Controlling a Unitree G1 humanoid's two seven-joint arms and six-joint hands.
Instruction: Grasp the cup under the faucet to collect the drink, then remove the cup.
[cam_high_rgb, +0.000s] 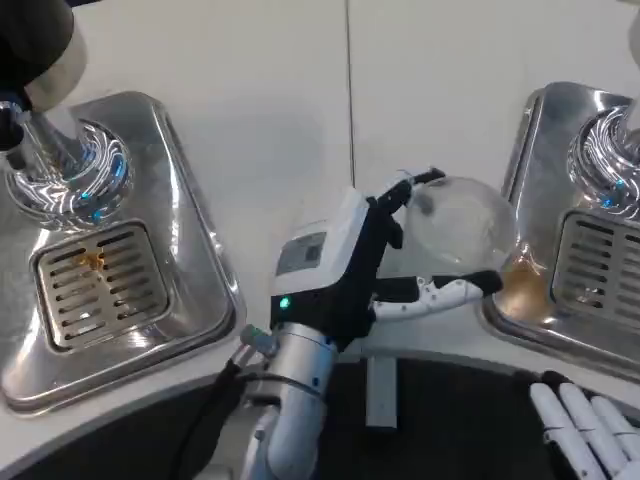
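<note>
— Two trays on my screen: one (190, 250) at the table's (280, 120) left edge, one (530, 130) at the right edge. Both are shiny steel with slotted grilles.

— Any writing you can read?

— None I can make out. The left hand's white back carries a grey panel, too blurred to read, and a green light glows near the wrist.

— Where is the cup?

— I see the cup (460, 225), clear plastic, tilted, just beside the right tray's near left corner, over the table. My left hand (385, 260) grips it: dark fingers over the top, a white and black finger under it.

— And the other hand?

— My right hand (590, 420) sits at the near right corner of the picture, below the table edge. I see only white fingers lying side by side, holding nothing; whether they are curled I cannot tell.

— What stands nearby?

— A faucet (40, 90) with a dark and cream top rises from a chrome base ring on the left tray. Another chrome base (610, 160) sits on the right tray. The table is white, with a seam running down its middle.
</note>
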